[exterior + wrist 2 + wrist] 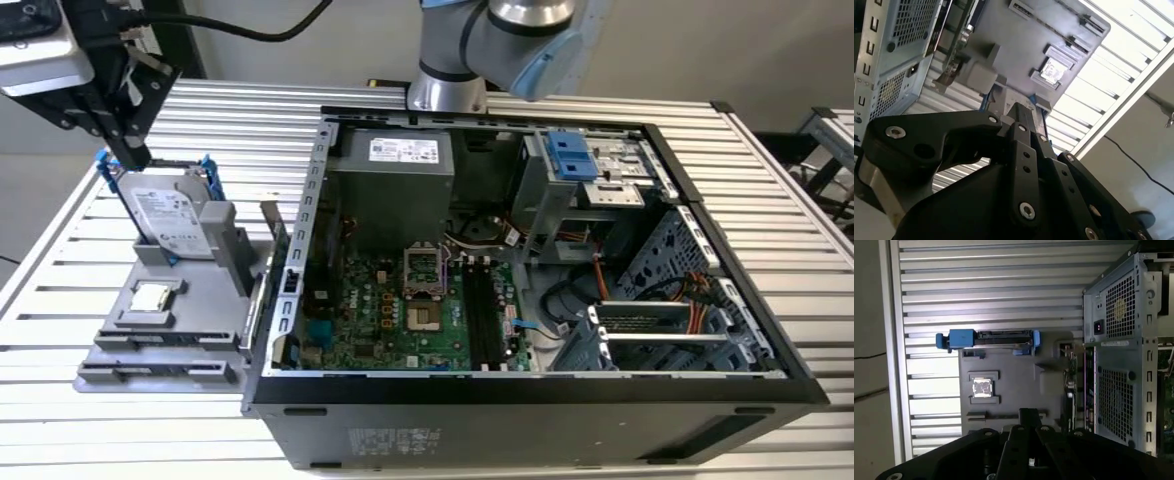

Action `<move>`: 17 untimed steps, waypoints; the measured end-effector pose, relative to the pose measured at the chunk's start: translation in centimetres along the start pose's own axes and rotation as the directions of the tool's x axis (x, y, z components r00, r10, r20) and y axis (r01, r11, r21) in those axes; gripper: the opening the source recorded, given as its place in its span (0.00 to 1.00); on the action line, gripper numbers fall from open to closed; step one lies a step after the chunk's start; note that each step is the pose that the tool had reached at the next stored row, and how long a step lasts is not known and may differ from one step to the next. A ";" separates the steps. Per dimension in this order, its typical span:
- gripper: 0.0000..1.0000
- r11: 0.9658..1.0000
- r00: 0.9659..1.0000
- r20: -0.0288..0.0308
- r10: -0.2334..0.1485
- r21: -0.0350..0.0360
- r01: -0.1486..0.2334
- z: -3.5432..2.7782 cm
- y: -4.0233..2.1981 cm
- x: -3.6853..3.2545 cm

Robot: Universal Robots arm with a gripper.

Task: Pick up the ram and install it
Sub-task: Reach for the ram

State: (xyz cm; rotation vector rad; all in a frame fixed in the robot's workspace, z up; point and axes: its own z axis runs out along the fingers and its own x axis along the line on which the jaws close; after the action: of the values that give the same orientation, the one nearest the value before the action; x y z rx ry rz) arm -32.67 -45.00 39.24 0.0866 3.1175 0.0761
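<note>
Hovering over the gray tray on the slatted table, the gripper stands beside the open computer case, on the exterior view's left. Its tips are near the far end of the hard drive, which stands in the tray in a blue-tabbed frame. Whether they touch it cannot be told.

In both wrist views the fingers appear drawn together into one dark bar. Nothing is visible between them, so the gripper is judged to be empty.

The square processor chip lies flat in its own pocket of the tray, apart from the gripper.

In the first wrist view, a thin board stands on edge along the side of the tray nearest the case. It is judged to be an expansion card, though its chips are too small to make out. It lies well apart from the fingertips.

Inside the case, long black slots run beside the processor socket on the motherboard. They are judged to be the seat for the stick. Whether any is already filled cannot be told.

Step in hand: the reach toward the pick-up, with nothing grasped and nothing installed.

Requirement of the pick-up, as judged:
- The fingers must part.
- The wrist must move along the tray to the ram in the long low holders at its front end.
- The jaws must line up across the two flat faces of the stick.
- The gripper must descend without striking the expansion card between the holders and the case.
</note>
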 end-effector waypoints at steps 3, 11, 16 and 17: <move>0.00 1.000 1.000 0.000 0.000 0.000 0.000 -0.05 -1.21 -0.07; 0.00 1.000 1.000 0.000 0.000 0.000 0.000 -0.14 -4.28 -0.13; 0.00 1.000 1.000 0.000 -0.006 0.000 0.006 -0.15 -5.21 0.29; 0.00 1.000 1.000 0.000 -0.008 0.000 0.008 -0.15 -5.40 0.39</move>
State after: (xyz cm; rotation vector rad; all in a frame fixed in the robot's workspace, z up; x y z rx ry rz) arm -33.36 -50.37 39.12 0.0746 3.1181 0.0762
